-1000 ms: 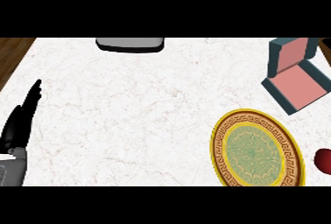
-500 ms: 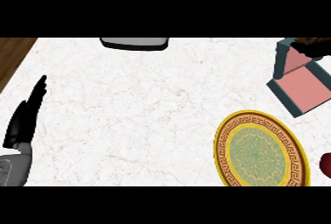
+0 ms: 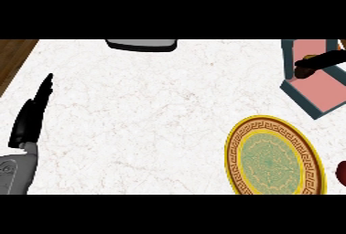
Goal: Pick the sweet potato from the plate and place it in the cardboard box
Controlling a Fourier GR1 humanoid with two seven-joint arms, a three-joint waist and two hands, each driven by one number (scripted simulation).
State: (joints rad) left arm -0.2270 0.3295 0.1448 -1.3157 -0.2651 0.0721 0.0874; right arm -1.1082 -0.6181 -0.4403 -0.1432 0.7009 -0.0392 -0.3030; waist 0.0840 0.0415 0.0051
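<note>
Over the counter's [image 3: 155,114] far right corner, my right hand [image 3: 323,60] hangs above the cardboard box [image 3: 317,87], its dark fingers curled round a brownish thing that I take to be the sweet potato [image 3: 304,71]; only its end shows, so I cannot be sure. Below the hand lies the box's pink inside, walled in teal. Near the counter's right edge, closer to me, the yellow-rimmed plate [image 3: 235,151] lies with nothing on its green middle. At the right edge beside the plate, a dark red thing [image 3: 341,171] barely shows. Along the left edge my left hand [image 3: 30,116] rests, fingers straight. At the far edge sits a grey object [image 3: 142,44].
</note>
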